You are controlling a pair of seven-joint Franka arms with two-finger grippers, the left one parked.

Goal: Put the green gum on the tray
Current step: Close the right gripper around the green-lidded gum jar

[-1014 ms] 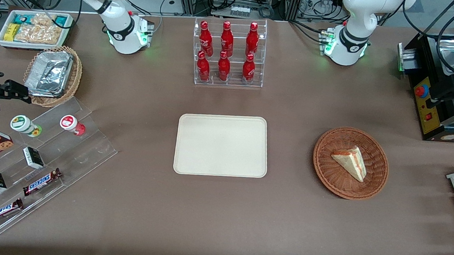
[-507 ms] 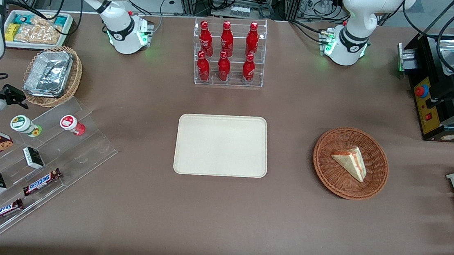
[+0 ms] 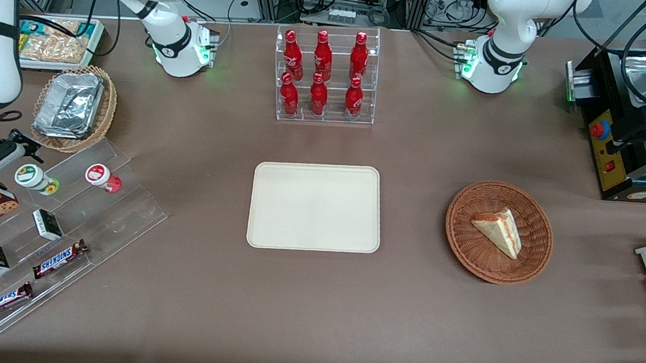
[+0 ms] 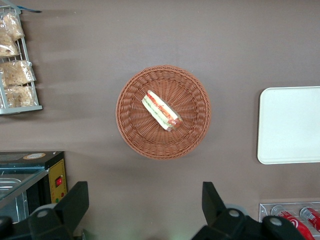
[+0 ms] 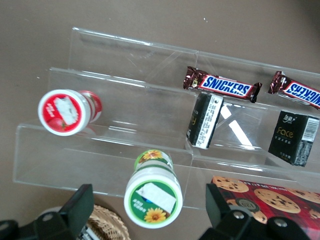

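With the tool (image 5: pixel 145 210) spread wide just above the green gum (image 5: pixel 152 195) on the clear stepped rack (image 5: pixel 125 150), lower straight down and centre its fingers around the lid (the red gum (image 5: pixel 67 112) stands close beside) before carrying it to the tray (image 3: pixel 315 207).

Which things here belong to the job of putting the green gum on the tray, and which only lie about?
Belonging: green gum on the clear stand; tray; claw, open, above the gum.

Lying about: red-lidded canister, Snickers bars, cookie box, sandwich basket, red bottles.
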